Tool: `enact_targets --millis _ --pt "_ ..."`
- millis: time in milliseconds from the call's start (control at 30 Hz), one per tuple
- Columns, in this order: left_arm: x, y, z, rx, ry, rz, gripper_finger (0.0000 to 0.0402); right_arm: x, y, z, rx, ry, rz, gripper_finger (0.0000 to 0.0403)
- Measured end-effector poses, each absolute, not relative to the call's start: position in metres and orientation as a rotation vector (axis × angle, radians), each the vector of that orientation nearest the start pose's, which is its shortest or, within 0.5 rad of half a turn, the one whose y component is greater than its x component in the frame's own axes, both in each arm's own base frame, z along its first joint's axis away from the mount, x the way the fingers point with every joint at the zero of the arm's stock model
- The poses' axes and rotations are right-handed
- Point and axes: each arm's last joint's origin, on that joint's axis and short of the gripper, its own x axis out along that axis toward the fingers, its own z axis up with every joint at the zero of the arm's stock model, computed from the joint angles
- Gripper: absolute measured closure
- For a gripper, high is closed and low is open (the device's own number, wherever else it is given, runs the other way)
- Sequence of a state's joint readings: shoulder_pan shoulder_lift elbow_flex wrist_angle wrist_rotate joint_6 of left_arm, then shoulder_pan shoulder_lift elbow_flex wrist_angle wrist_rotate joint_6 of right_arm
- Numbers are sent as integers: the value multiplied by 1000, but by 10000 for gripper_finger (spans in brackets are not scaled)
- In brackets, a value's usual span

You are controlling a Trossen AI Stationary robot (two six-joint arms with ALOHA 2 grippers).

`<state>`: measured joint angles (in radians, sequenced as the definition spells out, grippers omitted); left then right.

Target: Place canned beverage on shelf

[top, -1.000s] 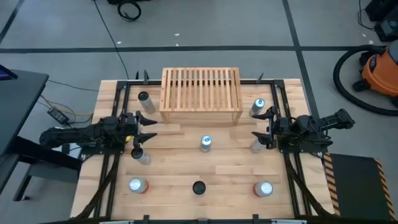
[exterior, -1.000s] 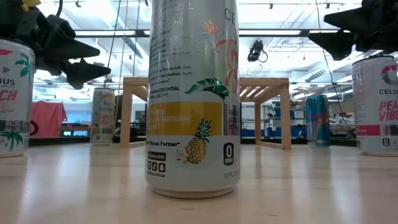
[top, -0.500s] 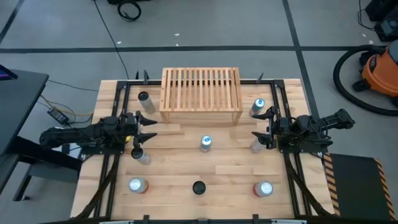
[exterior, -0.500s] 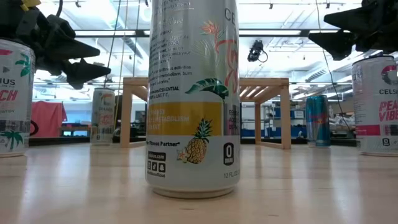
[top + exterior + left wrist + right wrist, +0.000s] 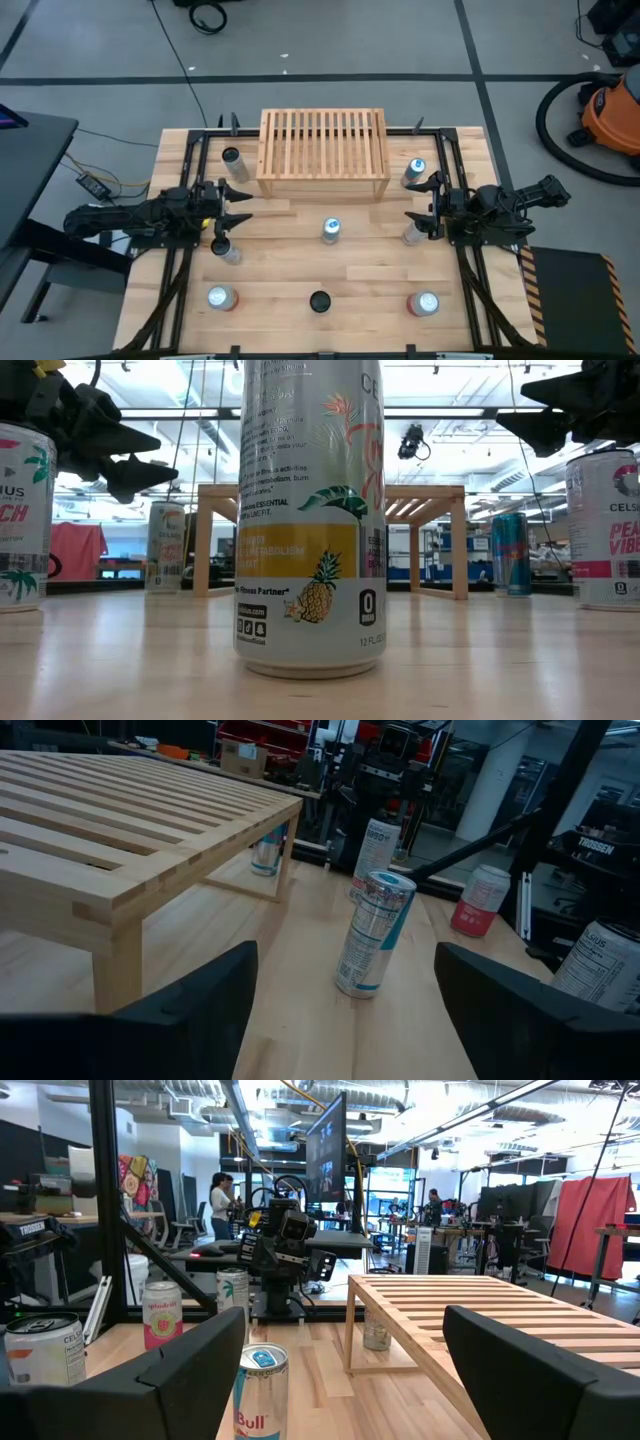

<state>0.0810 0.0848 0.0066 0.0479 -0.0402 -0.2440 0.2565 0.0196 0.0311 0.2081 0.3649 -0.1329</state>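
Nothing seems done yet: the shelf [image 5: 323,152] stands bare at the far table edge, no can on top. The left gripper [image 5: 232,209] and right gripper [image 5: 421,205] hover spread, holding nothing; the middle can [image 5: 331,230] waits.

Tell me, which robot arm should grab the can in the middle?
Probably either: the middle can sits about midway between the open left end effector and the open right end effector. Both wrist views face it. The shelf holds no cans.
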Motion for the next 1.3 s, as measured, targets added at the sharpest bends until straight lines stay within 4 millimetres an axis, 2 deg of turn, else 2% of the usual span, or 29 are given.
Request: enact_targets --millis 433,667,800,933,1000,1133,1300 --pt "102 9 167 -239 -20 107 95 92 14 192 -65 -202 -121 50" --pt "102 6 169 -63 -29 18 92 92 14 192 -65 -202 -122 50" --pt "102 7 169 -47 -29 40 73 92 14 192 -65 -202 -122 50" --pt "102 9 169 -7 -28 96 18 92 14 192 -65 -201 -122 50" --pt "102 9 168 9 -14 112 8 92 14 192 -65 -202 -121 50" --pt "102 9 168 -15 -13 111 28 92 14 192 -65 -202 -121 50" --pt "102 9 169 -113 -35 108 32 92 14 192 -65 -202 -122 50"
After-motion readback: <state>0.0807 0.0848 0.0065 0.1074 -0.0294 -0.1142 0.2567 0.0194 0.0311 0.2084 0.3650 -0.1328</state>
